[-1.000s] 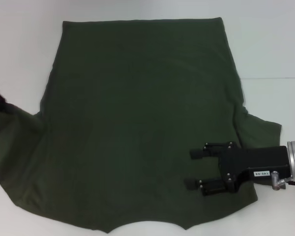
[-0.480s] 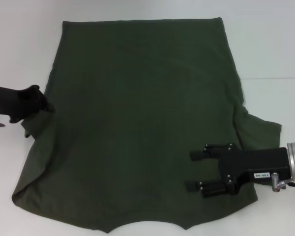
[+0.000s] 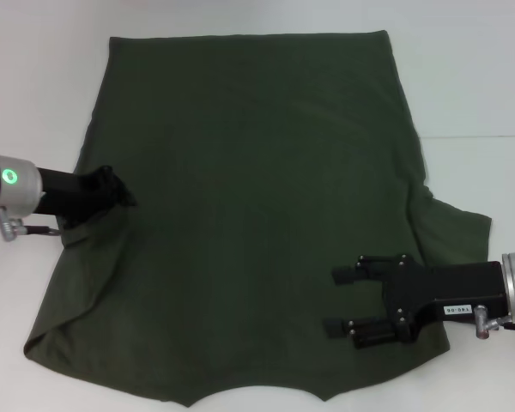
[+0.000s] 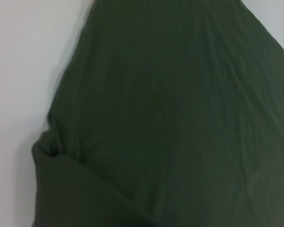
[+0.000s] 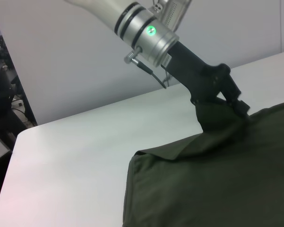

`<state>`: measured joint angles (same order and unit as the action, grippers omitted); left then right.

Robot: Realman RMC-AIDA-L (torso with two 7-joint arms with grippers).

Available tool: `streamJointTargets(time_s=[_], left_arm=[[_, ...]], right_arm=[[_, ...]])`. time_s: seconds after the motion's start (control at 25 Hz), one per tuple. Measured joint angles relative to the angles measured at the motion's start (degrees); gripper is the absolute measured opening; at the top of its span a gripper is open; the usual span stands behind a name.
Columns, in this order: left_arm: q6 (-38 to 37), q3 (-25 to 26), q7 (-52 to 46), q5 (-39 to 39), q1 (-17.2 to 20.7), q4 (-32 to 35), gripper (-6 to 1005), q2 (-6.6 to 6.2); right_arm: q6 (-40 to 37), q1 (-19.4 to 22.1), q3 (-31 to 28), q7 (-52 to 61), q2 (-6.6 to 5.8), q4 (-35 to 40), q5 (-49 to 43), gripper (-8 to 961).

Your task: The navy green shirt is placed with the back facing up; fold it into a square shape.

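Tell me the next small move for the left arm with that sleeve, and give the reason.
Probably carry on inward: the left tool holds the sleeve fabric lifted over the navy green shirt, with the fold only partway across and nothing laid flat yet. A little farther toward the shirt's middle, then lower and release. The right tool sits open over the shirt near its right sleeve.

navy green shirt (image 3: 249, 189) flat on table (image 3: 481, 77), left gripper (image 3: 120, 196) over its left edge, right gripper (image 3: 342, 299) near-right
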<state>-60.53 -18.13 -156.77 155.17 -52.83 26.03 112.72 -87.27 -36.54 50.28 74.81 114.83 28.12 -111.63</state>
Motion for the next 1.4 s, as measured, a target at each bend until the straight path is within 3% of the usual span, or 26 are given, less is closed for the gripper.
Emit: streamJointTargets(time_s=[0.28,0.92,1.08,1.28,1.4], left_arm=[[2.8,-0.1,0.0,-4.1,-0.3,-0.1,146,2.14],[4.4,-1.0,4.7,-10.8,0.2,0.0,826,2.76],[6.3,-5.0,7.0,-10.9,-1.3,0.6,851,4.36],[8.9,-13.9,8.0,-11.0,-2.3,4.4,876,6.31],[8.8,-14.7,8.5,-11.9,-1.1,7.3,877,6.98]], right_arm=[[0.0,0.2,0.0,0.0,0.08,0.0,0.0,898],[-0.2,0.4,0.0,0.5,0.13,-0.1,0.0,898],[-0.2,0.4,0.0,0.5,0.13,-0.1,0.0,898],[-0.1,0.4,0.0,0.6,0.13,-0.1,0.0,898],[-0.1,0.3,0.0,0.6,0.13,-0.1,0.0,898]])
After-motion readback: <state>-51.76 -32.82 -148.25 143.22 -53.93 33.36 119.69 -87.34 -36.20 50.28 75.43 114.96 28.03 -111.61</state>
